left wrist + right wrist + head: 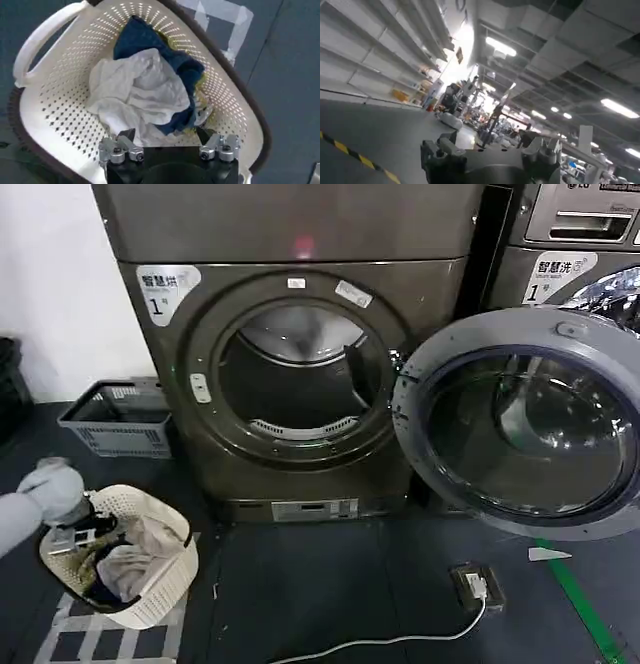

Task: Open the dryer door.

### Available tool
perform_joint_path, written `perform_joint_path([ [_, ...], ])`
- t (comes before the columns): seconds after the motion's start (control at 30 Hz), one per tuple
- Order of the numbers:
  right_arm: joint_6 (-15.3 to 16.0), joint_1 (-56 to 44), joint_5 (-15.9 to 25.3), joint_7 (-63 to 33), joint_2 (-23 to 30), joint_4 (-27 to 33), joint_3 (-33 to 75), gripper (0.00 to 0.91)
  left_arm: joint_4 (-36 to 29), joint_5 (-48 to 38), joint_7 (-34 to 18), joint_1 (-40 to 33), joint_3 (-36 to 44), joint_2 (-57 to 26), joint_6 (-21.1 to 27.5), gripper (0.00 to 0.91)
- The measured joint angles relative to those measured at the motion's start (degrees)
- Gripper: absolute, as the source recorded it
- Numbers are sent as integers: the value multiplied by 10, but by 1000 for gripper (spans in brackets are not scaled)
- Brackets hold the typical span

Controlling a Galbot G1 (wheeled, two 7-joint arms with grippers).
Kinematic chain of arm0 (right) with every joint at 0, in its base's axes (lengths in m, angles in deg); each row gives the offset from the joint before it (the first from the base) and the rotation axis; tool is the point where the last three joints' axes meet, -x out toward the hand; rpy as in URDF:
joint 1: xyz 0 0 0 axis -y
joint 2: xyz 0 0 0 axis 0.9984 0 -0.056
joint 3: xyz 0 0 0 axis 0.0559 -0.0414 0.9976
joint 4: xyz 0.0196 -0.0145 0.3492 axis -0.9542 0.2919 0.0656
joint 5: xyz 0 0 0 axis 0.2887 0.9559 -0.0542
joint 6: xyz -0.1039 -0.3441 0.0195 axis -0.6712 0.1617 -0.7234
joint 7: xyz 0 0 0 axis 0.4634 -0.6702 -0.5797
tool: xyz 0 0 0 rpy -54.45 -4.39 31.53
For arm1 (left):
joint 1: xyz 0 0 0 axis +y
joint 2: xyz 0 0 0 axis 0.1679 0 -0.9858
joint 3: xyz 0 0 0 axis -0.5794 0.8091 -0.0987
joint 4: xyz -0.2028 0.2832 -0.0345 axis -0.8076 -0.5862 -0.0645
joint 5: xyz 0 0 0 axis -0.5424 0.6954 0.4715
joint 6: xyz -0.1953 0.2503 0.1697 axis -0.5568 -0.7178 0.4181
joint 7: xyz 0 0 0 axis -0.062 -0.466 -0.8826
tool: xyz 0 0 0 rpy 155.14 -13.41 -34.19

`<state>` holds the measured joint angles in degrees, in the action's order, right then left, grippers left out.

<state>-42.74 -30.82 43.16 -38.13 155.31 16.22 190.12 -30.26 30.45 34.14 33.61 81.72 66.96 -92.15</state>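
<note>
The dryer door (525, 429) stands swung wide open to the right of the dryer, its pale grey inner rim and dark glass facing me. The round drum opening (295, 379) is exposed and looks empty. My left gripper (75, 534) hangs low at the left, over a cream laundry basket (165, 584) holding white and blue clothes (145, 90). In the left wrist view that left gripper (165, 136) is open just above the clothes, holding nothing. My right gripper (487, 140) is open and empty, pointing away toward a hall with ceiling lights.
A grey crate (120, 419) sits on the floor left of the dryer. A second machine (570, 234) stands behind the open door. A floor socket box (475, 584) with a white cable lies in front, beside a green floor line (585, 609).
</note>
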Motion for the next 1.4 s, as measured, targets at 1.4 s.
perform_joint_path([
  [1.4, -6, -8, 5, -1, 13, -11, 4, 907, 1, -12, 2, 12, -18, -10, 0, 907],
])
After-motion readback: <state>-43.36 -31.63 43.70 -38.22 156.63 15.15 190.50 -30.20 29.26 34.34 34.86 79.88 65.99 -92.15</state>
